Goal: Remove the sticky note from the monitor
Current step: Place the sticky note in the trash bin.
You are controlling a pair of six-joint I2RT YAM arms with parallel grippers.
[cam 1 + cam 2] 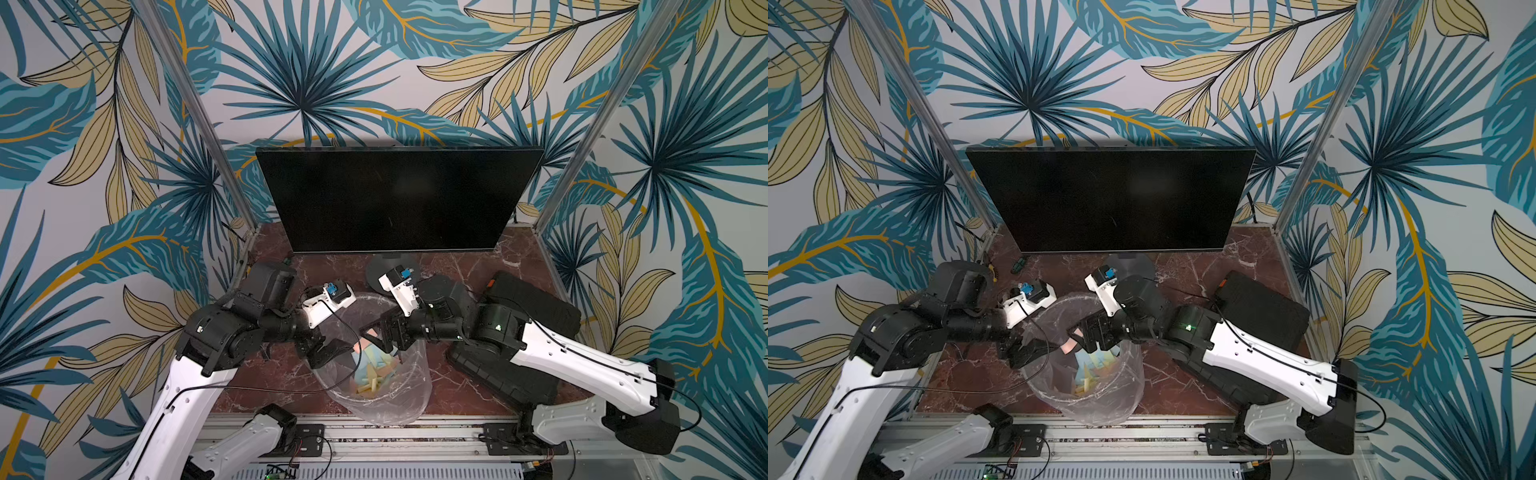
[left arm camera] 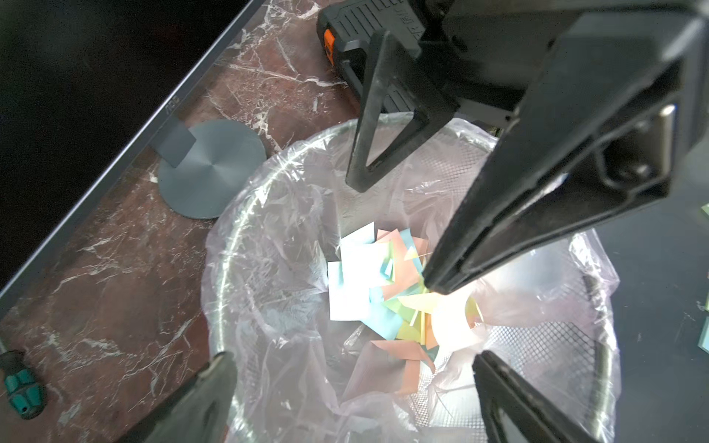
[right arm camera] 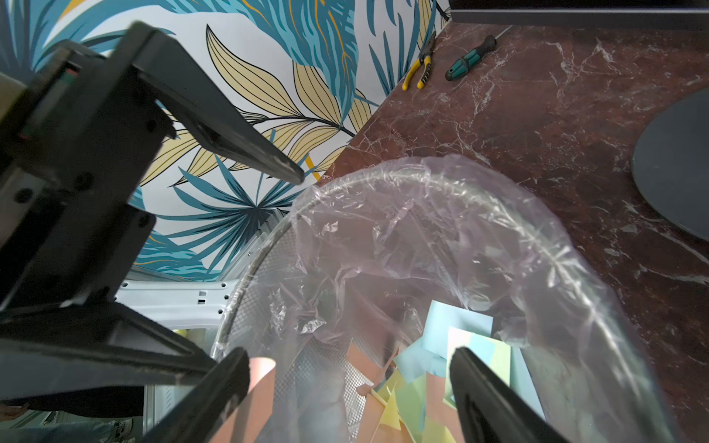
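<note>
The black monitor (image 1: 395, 195) (image 1: 1113, 199) stands at the back on its round grey base (image 2: 211, 165); its screen shows no note. Both grippers hang over a mesh bin (image 1: 415, 399) lined with clear plastic, with several coloured notes at its bottom. My right gripper (image 3: 349, 353) (image 1: 380, 345) is open above the bin's middle. A pink sticky note (image 3: 262, 379) (image 1: 1069, 347) clings to the inner face of one of its fingers, and the other finger stands well apart from it. My left gripper (image 2: 353, 356) (image 1: 332, 351) is open over the bin's left rim, holding nothing.
A black ribbed case (image 1: 532, 316) with orange latches lies on the marble table to the right, partly under my right arm. A green-handled screwdriver (image 3: 468, 57) and yellow pliers (image 3: 418, 69) lie at the back left by the wall.
</note>
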